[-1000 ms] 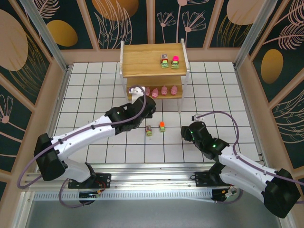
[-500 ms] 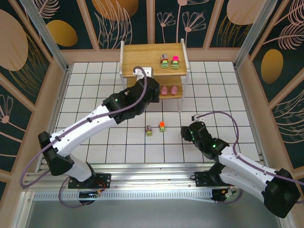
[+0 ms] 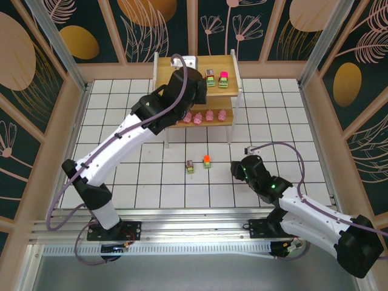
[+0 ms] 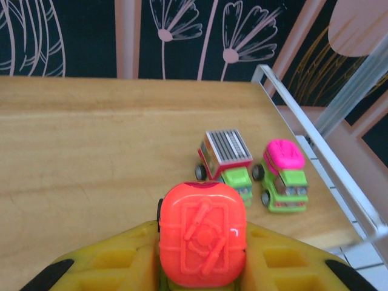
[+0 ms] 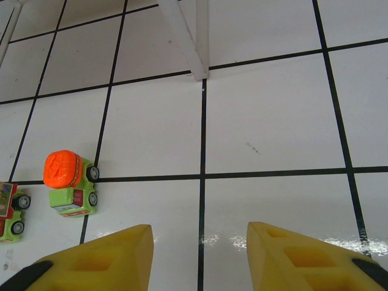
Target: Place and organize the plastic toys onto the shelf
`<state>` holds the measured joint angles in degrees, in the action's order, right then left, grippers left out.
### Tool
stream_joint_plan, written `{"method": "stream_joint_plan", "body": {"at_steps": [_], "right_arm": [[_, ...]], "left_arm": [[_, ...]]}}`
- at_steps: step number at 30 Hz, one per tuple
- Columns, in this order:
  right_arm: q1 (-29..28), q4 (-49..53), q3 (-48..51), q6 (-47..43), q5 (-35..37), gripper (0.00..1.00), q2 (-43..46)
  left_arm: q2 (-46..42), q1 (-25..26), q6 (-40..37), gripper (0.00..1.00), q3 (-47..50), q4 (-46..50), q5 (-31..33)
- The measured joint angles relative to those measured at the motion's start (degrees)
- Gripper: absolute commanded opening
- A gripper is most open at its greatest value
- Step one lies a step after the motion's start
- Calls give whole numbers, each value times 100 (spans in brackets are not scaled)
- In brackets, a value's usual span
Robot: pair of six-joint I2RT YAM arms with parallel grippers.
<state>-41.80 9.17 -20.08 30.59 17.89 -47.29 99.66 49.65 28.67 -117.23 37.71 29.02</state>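
Light-wood shelf [image 3: 162, 79], two tiers on a white frame, at far centre of the tiled table [image 3: 121, 109].

Contents:
- Upper tier: holds grey-topped car [image 3: 210, 77] and magenta-topped car [image 3: 223, 79], side by side toward the right end, just apart, green cabs toward the near edge.
- Lower tier: holds a row of pink pigs [image 3: 205, 116]. Four countable to the right of the left arm. Left part of that tier covered by the arm.
- On the table, off the shelf: brown-topped car [image 3: 190, 166] and second orange-topped car [image 3: 207, 161], near each other, in front of the shelf and left of the right gripper [image 3: 239, 165].

Grippers:
- Left gripper [image 4: 203, 270]: over the upper tier, pinching the orange-topped car [image 4: 203, 233] between yellow pads [image 4: 115, 260]. Held car left of the grey-topped car and nearer the front edge. Contact with the tier not determinable.
- Right gripper: low above the table, jaws spread, nothing between them.

Markings:
- Raised moulded pattern on the held car's orange top, not readable as text.
- Ribbed striped panel on the grey top.
- Printed sticker on the brown top, too small to read.

Changes against one second ago:
- Left arm up from the front of the lower tier to above the upper tier, stretched farther out.
- Right arm, both table cars and both shelf cars in the same places.
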Motion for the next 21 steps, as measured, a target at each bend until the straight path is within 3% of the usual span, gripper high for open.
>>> {"method": "stream_joint_plan", "body": {"at_steps": [9, 21], "right_arm": [[-22, 2, 0, 0, 2, 45, 0], [-68, 2, 0, 0, 22, 45, 0]], "left_arm": [[535, -214, -164, 31, -446, 173, -188], [612, -306, -166, 31, -463, 201, -223]]}}
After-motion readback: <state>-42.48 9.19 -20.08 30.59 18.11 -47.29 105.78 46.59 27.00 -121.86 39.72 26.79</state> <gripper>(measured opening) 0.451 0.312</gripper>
